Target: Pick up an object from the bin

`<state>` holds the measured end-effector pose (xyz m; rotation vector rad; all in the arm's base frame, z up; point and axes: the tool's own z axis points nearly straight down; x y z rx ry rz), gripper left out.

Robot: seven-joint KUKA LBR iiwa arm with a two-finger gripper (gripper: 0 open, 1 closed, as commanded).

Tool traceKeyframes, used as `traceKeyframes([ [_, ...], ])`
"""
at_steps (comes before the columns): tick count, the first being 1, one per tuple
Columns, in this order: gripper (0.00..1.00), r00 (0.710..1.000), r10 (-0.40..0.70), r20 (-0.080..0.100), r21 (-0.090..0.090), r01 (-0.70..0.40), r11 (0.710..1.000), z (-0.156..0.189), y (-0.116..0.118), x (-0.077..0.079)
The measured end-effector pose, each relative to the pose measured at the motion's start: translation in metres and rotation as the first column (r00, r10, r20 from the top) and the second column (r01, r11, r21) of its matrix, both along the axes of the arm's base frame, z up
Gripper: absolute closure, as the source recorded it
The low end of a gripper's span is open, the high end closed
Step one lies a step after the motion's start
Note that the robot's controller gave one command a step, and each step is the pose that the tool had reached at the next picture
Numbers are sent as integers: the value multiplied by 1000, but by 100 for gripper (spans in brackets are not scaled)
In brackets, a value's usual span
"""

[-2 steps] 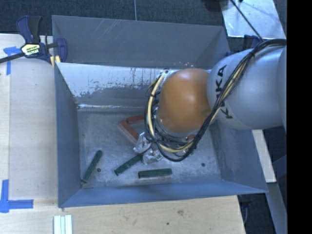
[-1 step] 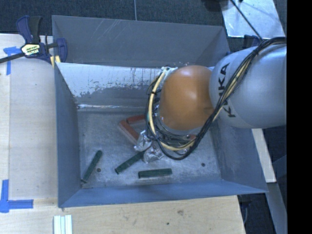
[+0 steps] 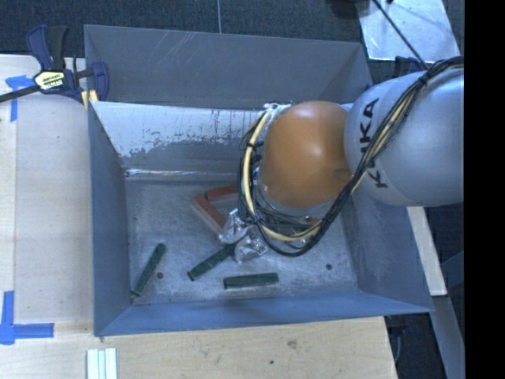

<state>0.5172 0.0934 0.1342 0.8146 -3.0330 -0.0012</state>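
Camera view, looking down into the bin.

- Grey metal bin [image 3: 108,212]: few loose things, all on the floor, none heaped.
- Arm [image 3: 410,144] enters from the right; orange cover [image 3: 304,156] sits over the wrist, cables looped around it.
- Gripper [image 3: 243,240]: low in the bin, near the middle of the floor, at or close to floor level. It shows as a small metallic cluster below the cover. Spread or pressed together: cannot tell from this angle. Nothing can be seen pinched in it.
- Reddish-brown flat piece [image 3: 211,207]: lies just left of the gripper, its right edge running under the wrist.
- Middle green stick [image 3: 208,264]: dark, slanted, its upper end right at the gripper; touching or just short of it, cannot tell.
- Lower green stick [image 3: 251,280]: lies flat just below the gripper, apart from it.
- Left green stick [image 3: 148,268]: well apart, near the left wall.

Progress, as a judgement: approach and descent look done. No grasp is confirmed and nothing is lifted. Left to do: close on a thing, most likely the middle stick or the reddish piece, then raise it clear of the bin.
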Motion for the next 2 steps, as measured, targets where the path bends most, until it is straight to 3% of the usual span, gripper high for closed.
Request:
traceKeyframes([
  [2,100,1000,-1,0,0,1,1000,38,0,0],
])
